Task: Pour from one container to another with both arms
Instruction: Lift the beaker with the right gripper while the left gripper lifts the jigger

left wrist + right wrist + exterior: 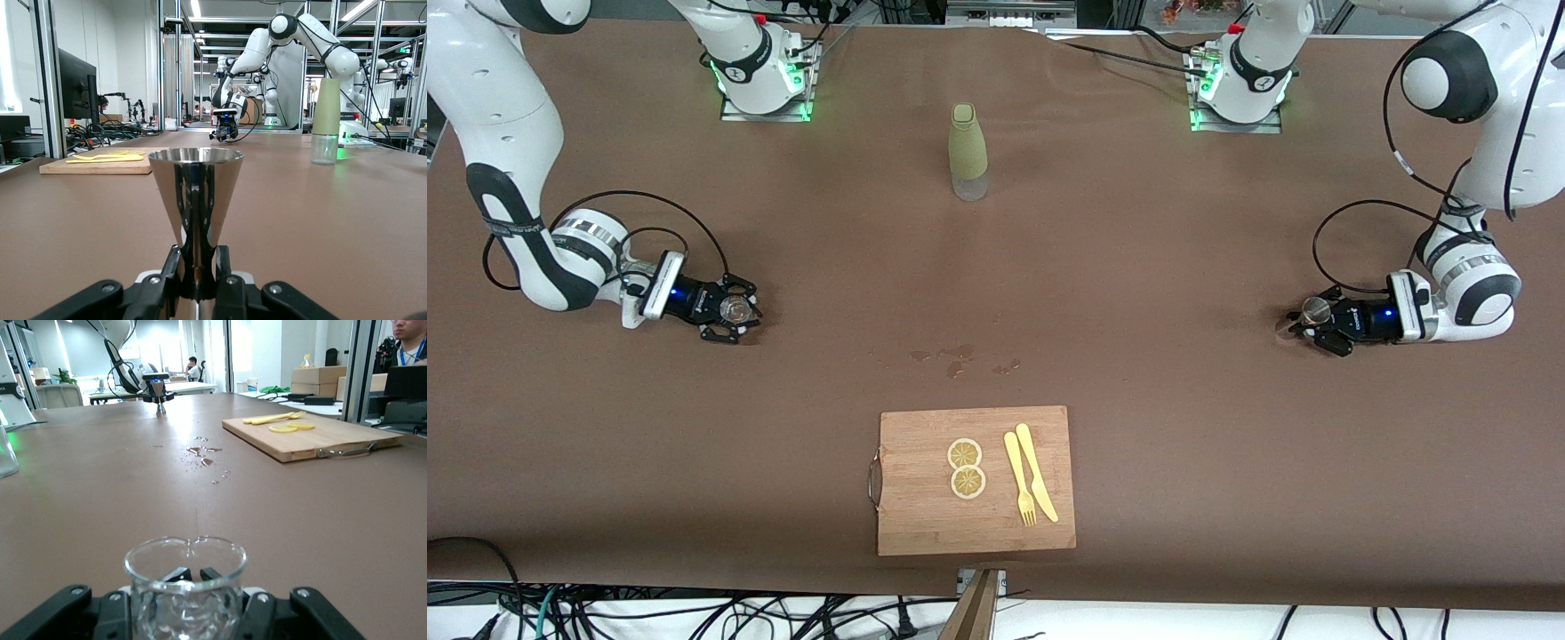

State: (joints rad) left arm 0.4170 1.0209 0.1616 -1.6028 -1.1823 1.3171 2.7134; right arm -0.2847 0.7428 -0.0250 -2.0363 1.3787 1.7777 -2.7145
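From the front view we find both arms low at the table, one at each end. The right gripper is clenched on a small clear glass at the right arm's end; the left gripper is clenched on a metal cup at the left arm's end. The two vessels stand well apart. Between them lie a green-sleeved bottle farther from the camera, a few wet spots mid-table, and nearer the camera a board carrying two lemon slices, a fork and a knife. In the left wrist view the cup, a double-cone jigger, stands upright with its waist pinched between the fingers; the grip looks centred. We judge that the lift should be straight up, keeping the rim level, since a waist hold may let it pivot. In the right wrist view the glass sits upright between the fingers, held around its body; its contents we cannot make out. We advise bringing both vessels over mid-table, clear of bottle and board, setting one rim just above the other before tilting, and tilting slowly; the spots already there suggest how readily liquid misses.
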